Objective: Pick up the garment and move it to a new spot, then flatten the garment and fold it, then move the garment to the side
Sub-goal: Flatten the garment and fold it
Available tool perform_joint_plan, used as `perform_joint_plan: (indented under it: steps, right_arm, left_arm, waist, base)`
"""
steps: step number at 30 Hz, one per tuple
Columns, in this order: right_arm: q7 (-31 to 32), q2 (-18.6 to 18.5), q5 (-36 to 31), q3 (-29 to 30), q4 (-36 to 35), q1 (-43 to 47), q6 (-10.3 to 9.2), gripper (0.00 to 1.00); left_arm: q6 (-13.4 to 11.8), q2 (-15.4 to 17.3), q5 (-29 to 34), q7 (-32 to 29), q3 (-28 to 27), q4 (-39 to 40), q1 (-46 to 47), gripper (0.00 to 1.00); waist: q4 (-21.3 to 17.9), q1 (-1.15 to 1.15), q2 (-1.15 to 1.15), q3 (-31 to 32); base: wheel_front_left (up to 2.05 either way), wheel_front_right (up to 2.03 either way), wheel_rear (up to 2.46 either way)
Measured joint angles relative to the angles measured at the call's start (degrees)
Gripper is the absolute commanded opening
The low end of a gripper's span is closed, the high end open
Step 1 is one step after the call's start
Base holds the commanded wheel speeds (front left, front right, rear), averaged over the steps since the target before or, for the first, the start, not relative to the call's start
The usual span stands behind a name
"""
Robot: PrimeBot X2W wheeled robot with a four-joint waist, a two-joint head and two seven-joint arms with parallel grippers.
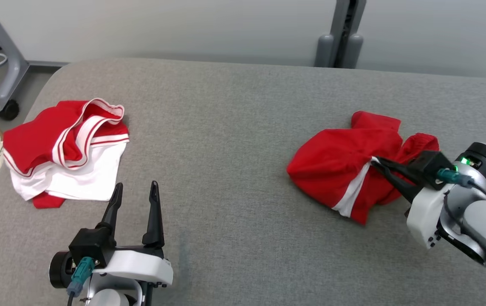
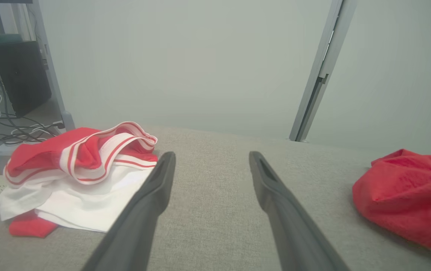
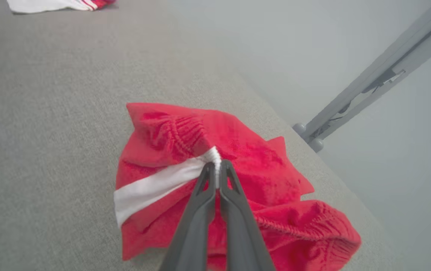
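While the left gripper (image 1: 136,185) hovers, fingers apart, near the pile (image 1: 66,148) at left, the right gripper (image 1: 374,161) is clamped on the white stripe (image 1: 354,192) of the red garment (image 1: 332,161) at right.

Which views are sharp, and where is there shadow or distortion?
Head view: sharp, soft even light, thin shadow under the red garment. Left wrist view: the left fingers look stretched and soft. Right wrist view: the table looks tilted, the wall hazy.
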State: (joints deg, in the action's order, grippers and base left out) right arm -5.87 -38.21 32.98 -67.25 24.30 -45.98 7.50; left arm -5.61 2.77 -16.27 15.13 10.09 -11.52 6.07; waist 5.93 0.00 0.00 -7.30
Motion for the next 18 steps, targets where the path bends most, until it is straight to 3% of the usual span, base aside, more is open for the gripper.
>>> perform_joint_plan:
  steps: [9, 18]
  right_arm:
    - [-6.9, 4.2, 7.9, 13.9, -2.6, 6.4, -0.01, 0.0]
    - [-7.7, 8.7, 8.2, 18.6, -11.0, 7.2, -0.01, 0.0]
  left_arm:
    - [0.1, 0.0, 0.8, 0.0, -0.5, -0.1, -1.2, 1.0]
    - [0.1, 0.0, 0.7, 0.0, -0.4, -0.3, -1.8, 1.0]
  waist:
    - [-4.2, 0.0, 0.0, 2.3]
    - [-8.2, 0.0, 0.0, 4.1]
  base:
    - [0.0, 0.0, 0.0]
    - [0.0, 0.0, 0.0]
